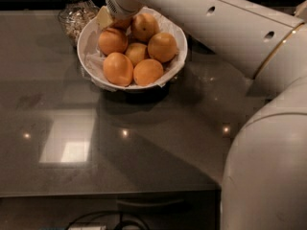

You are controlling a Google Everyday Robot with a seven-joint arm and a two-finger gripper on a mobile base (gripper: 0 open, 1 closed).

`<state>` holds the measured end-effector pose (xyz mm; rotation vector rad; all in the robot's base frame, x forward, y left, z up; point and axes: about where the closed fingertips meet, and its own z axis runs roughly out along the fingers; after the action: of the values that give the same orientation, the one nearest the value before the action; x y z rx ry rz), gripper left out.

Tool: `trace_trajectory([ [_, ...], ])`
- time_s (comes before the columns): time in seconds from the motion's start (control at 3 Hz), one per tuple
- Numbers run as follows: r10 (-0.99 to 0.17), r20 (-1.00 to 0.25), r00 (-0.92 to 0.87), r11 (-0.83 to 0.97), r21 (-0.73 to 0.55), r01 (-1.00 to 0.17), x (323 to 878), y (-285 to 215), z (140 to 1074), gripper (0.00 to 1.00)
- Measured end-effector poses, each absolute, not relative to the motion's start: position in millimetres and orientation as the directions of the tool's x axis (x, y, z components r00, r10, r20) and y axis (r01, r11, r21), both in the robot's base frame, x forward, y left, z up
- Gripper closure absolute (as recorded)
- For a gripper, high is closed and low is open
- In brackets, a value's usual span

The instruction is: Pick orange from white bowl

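Pincer (113, 19) hangs at the eleven o'clock rim of the white bowl (87, 37), against the orange (124, 23) there; whether it grips, I cannot tell. Other oranges (118, 68) fill the bowl on the table (158, 143).

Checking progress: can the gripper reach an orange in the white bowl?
Probably yes: the gripper sits at the back-left rim of the white bowl, right beside an orange, and nothing covers the fruit.

— What does the arm (201, 18) look like?
— Fat, smooth and white. It has small dark round holes (209, 10) in a row and a thin gold ring (278, 47). Lower down is a big round white shell (268, 176).
— And the gripper (111, 20)?
— Pale yellow, at the arm's thin end, over the back of the white bowl (87, 42).
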<state>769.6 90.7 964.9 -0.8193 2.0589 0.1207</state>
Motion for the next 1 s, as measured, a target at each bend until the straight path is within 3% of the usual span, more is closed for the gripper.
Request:
trace_trajectory([
  [0.67, -0.504, -0.77, -0.393, 0.78, -0.209, -0.59, 770.8, 89.3, 961.7, 0.82],
  [1.0, -0.504, -0.77, -0.393, 0.78, -0.209, -0.59, 770.8, 89.4, 961.6, 1.0],
])
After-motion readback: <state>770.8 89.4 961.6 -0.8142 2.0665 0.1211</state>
